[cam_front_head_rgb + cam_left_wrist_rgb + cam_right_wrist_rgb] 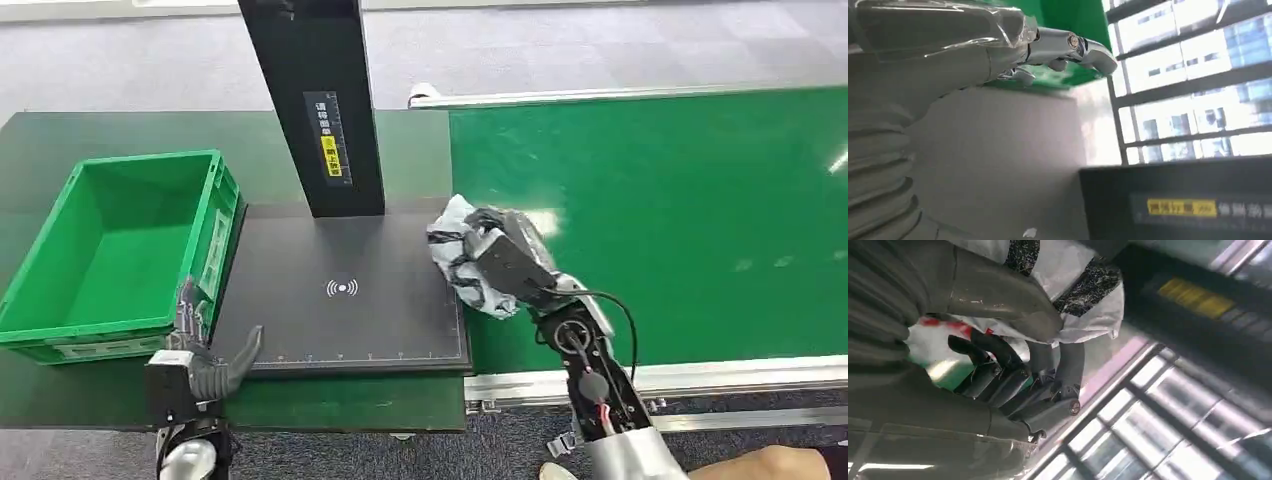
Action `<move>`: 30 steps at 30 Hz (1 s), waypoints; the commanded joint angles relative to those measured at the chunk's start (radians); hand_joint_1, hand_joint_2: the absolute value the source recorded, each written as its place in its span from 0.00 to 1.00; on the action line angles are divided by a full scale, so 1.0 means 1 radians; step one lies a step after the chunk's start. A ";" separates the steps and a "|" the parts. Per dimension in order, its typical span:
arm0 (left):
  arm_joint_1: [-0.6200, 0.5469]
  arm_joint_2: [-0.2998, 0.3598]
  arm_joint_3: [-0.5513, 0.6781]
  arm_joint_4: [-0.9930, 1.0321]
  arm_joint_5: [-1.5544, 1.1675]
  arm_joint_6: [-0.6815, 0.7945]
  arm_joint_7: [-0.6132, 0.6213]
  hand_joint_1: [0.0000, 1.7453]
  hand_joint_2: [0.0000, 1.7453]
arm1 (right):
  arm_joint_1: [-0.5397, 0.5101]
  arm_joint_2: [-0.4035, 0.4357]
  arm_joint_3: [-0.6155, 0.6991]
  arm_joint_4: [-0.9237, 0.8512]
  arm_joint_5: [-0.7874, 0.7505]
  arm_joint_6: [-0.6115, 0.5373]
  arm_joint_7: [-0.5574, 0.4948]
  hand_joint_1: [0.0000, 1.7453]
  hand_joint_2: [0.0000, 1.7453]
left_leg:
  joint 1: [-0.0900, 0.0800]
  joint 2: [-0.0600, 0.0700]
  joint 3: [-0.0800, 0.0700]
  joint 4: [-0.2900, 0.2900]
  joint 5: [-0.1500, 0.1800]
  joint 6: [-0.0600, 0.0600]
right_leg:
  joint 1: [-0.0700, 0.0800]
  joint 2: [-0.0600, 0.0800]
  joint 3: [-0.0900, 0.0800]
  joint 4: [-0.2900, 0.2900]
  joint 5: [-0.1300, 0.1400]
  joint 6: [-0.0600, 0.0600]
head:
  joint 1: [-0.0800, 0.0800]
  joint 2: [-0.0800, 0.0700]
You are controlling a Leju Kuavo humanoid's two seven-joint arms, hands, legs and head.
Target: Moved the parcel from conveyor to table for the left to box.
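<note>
The parcel (462, 255), a crumpled white bag with black print, is partly hidden under the right hand (505, 262); its markings cannot be read. It sits at the junction of the black scanner plate (340, 320) and the green conveyor (650, 220). The right hand's fingers (998, 365) curl around the bag, gripping it. The post's (320, 100) yellow label is too small to read. The left hand (205, 365) rests at the plate's near corner beside the green crate (60, 335), fingers apart, thumb out, holding nothing.

Dark green table (60, 140) — green crate (115, 255) and black scanner pad (340, 300) on it, conveyor belt (680, 200) alongside.
</note>
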 commanded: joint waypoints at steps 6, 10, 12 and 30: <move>-0.014 0.016 0.130 0.000 -0.029 0.047 0.031 0.00 1.00 | -0.195 0.233 0.346 0.254 -0.138 0.071 0.005 1.00 1.00 | 0.000 0.009 0.003 -0.002 -0.001 -0.001 | 0.000 0.010 0.000 -0.001 0.001 -0.002 | 0.000 0.000; -0.015 0.014 0.131 0.003 -0.030 0.046 0.031 0.00 1.00 | -0.197 0.225 0.345 0.256 -0.141 0.070 0.004 1.00 1.00 | 0.000 0.003 0.001 -0.001 0.000 0.000 | 0.000 0.003 0.000 0.000 0.000 -0.001 | 0.000 0.000; -0.015 0.014 0.131 0.003 -0.030 0.046 0.031 0.00 1.00 | -0.197 0.223 0.344 0.256 -0.142 0.070 0.004 1.00 1.00 | 0.000 0.001 0.002 -0.002 0.000 0.000 | 0.000 0.002 0.001 -0.002 0.001 -0.001 | 0.000 0.000; -0.003 -0.006 0.168 0.012 -0.051 0.039 0.043 0.00 1.00 | -0.262 0.271 0.497 0.434 -0.298 0.043 0.041 0.43 1.00 | 0.000 0.003 0.003 -0.002 0.000 0.000 | 0.000 0.004 0.002 -0.002 0.001 -0.001 | 0.000 0.000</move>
